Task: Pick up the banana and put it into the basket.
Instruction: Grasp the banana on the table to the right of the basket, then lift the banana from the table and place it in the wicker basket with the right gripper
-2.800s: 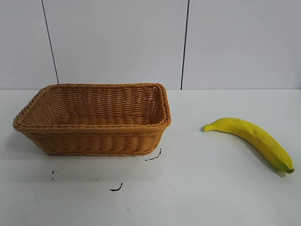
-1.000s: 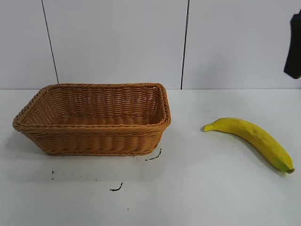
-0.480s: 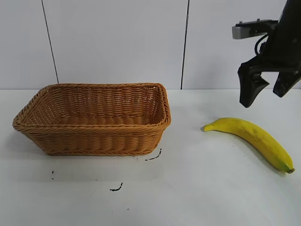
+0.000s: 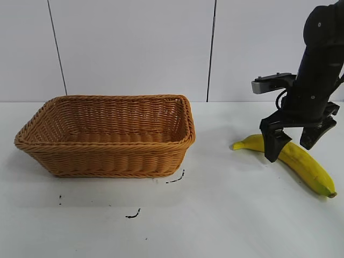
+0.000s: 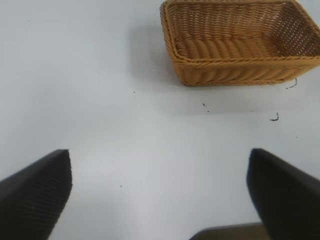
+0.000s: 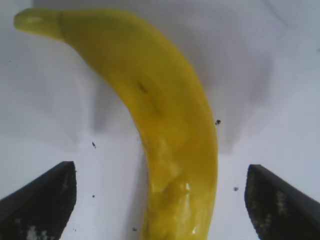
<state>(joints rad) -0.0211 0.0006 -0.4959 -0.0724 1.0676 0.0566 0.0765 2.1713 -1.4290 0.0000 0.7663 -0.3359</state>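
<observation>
Now right tool [image 4: 293,141] spread wide, straddling banana [image 4: 301,163]; left tool [image 5: 160,195] spread, parked near basket [image 4: 107,161].

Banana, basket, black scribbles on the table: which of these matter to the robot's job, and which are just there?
Part of the job:
- banana, lying on the table
- basket, with nothing in it
- right gripper, open astride the banana

Just there:
- black marks on the table
- left gripper, open, away from both

A white table [image 4: 226,220] carries two things. The banana [image 4: 301,161] is laid flat on it directly beneath the right gripper [image 4: 293,144], and the basket [image 4: 107,137] is set well apart to that gripper's left. Small black marks [image 4: 133,215] are scattered near the basket.
</observation>
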